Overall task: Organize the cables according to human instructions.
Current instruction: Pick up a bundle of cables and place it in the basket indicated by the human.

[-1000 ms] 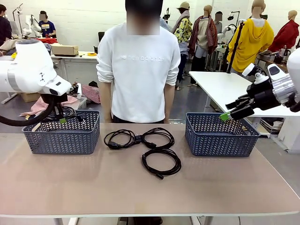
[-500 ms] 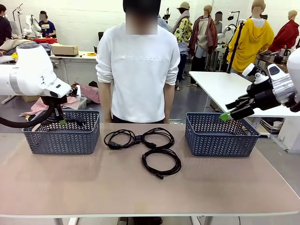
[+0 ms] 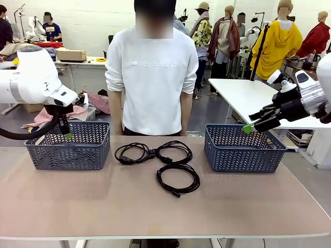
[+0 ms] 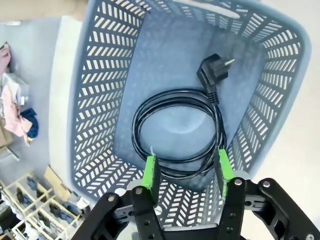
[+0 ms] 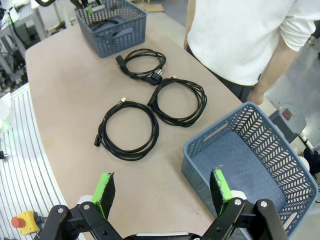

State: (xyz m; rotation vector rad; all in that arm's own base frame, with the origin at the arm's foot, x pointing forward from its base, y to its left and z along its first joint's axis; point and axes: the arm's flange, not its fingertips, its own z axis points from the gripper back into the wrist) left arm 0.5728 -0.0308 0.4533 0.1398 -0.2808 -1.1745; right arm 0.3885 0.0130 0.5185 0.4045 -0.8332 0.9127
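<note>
Left gripper (image 3: 66, 132): hangs over the left basket; in the left wrist view (image 4: 186, 169) its green pads (image 4: 151, 172) stand apart with nothing between them, so it is open and holds nothing.
Left basket (image 3: 67, 152): grey-blue plastic with herringbone slots, at the far left of the table (image 3: 77, 206).
Cable in left basket (image 4: 175, 95): one black coil lying flat on the basket floor, below the open fingers and free of them; its round plug (image 4: 214, 71) rests just outside the coil.
Left table cable (image 3: 117, 153): a black coil in the middle of the table, between the baskets, in front of the person.
Right table cable (image 3: 190, 153): a coil just right of it; their plugs meet between the two coils.
Near table cable (image 3: 178, 166): a third coil, just nearer than the right table cable and apart from both baskets.
Person (image 3: 153, 98): stands at the far edge, arms down at the sides.
Writing: pale grey "new balance" lettering (image 3: 155, 64) across the white sweatshirt's chest.
Right basket (image 3: 243, 152): same kind as the left, at the far right; its floor is bare in the right wrist view (image 5: 235, 131).
Right gripper (image 3: 249, 127): held in the air above the right basket, jaws spread wide (image 5: 163, 192), holding nothing.
</note>
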